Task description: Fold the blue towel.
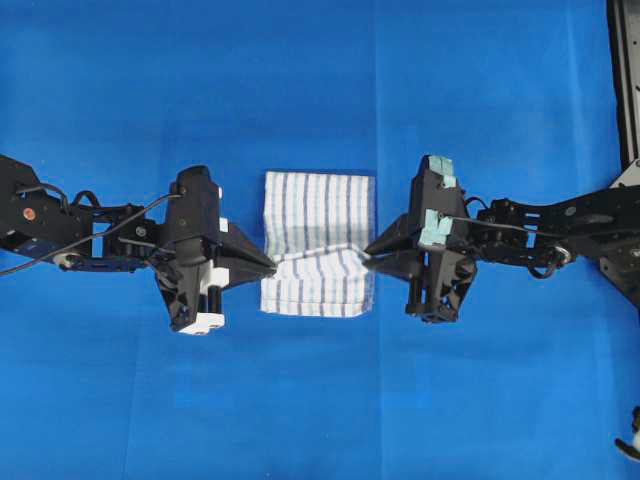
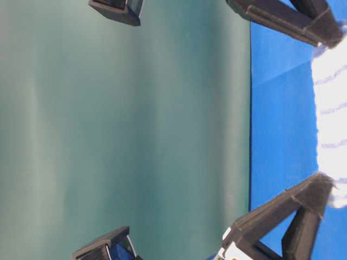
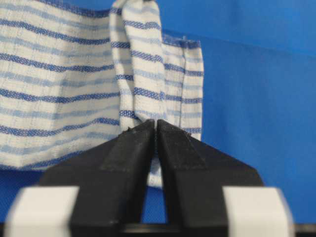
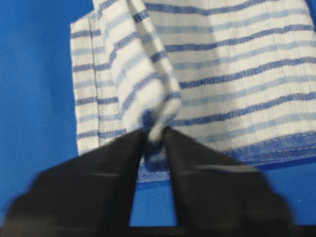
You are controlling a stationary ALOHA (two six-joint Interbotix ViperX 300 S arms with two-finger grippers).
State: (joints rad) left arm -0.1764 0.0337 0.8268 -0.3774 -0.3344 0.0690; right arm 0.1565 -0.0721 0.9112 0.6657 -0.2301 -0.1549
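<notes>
- Overhead exterior view: the white towel with blue stripes [image 1: 318, 243] lies in the middle of the blue table covering [image 1: 320, 80], already a compact, roughly square packet, so I judge at least one fold is made.
- A raised ridge crosses the towel from side to side, and the near part sits slightly askew from the far part; the fold looks unfinished or just being laid.
- Left gripper [image 3: 155, 127] pinches a bunched strip at the towel's left edge, jaws nearly together with cloth between them.
- Right gripper [image 4: 156, 134] has its jaws a little apart around a pinched loop at the right edge; cloth sits between the fingertips, but whether it is clamped or just let go I cannot tell.
- What is left, in my judgement: flattening the ridge, squaring the edges, letting go, perhaps another fold.
- Hard to make out: the number of layers; the right wrist view is blurred near the jaws.
- Table-level view is turned sideways, mostly backdrop; the towel there is a washed-out strip, cut off at the frame edge.
</notes>
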